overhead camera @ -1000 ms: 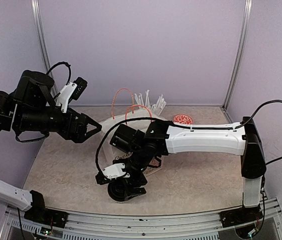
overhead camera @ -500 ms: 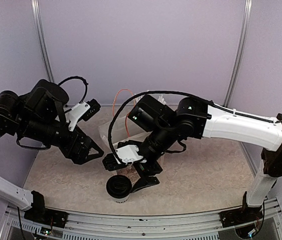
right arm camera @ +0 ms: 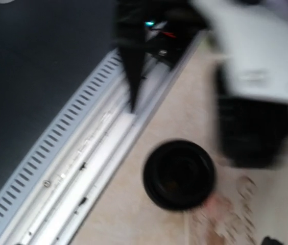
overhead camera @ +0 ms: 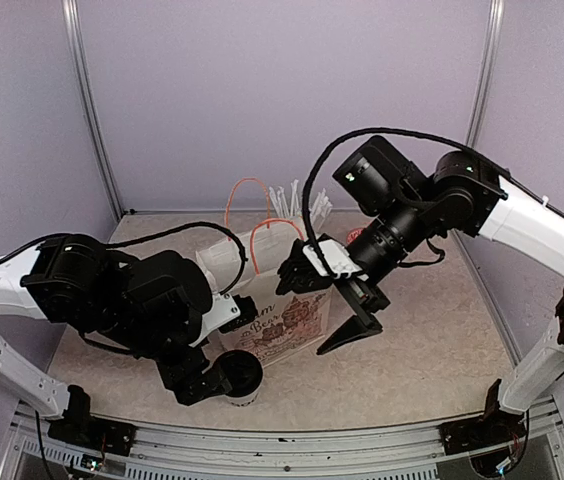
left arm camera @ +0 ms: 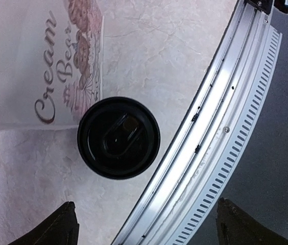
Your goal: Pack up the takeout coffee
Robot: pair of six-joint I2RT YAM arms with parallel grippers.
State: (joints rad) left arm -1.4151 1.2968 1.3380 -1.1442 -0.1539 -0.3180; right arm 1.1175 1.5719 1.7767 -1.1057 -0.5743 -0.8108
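A small white paper cup [overhead camera: 238,374] capped with a round black lid [left arm camera: 118,137] is seen standing upright on the marbled beige bench [overhead camera: 412,360]. It is placed near the front metal rail [left arm camera: 220,127] and just beside the lower corner of a white paper bag [overhead camera: 287,320] printed "Cream Bear". The left tool [left arm camera: 146,224] is poised directly over the cup, fingers spread wide, nothing grasped. The right tool [overhead camera: 324,305] is raised by the bag, likewise released and empty.
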